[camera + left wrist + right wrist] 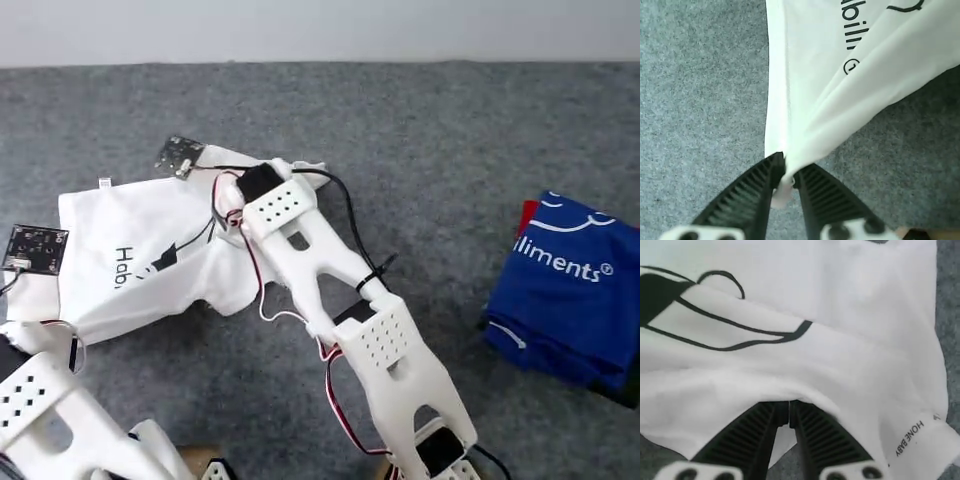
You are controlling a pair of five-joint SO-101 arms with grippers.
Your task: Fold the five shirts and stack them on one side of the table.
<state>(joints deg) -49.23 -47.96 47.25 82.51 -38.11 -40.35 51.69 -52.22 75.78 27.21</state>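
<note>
A white shirt with black print lies partly folded at the left of the grey table. My left gripper is shut on a corner of the white shirt, pinching the cloth between its black fingers. My right gripper is shut on a folded edge of the white shirt, at its upper right part. In the high view the right arm stretches over the shirt's upper right part, and the left arm sits at its lower left corner.
A stack of folded shirts, blue on top with red peeking beneath, rests at the right side of the table. Grey carpet-like table surface spreads open in the middle and back.
</note>
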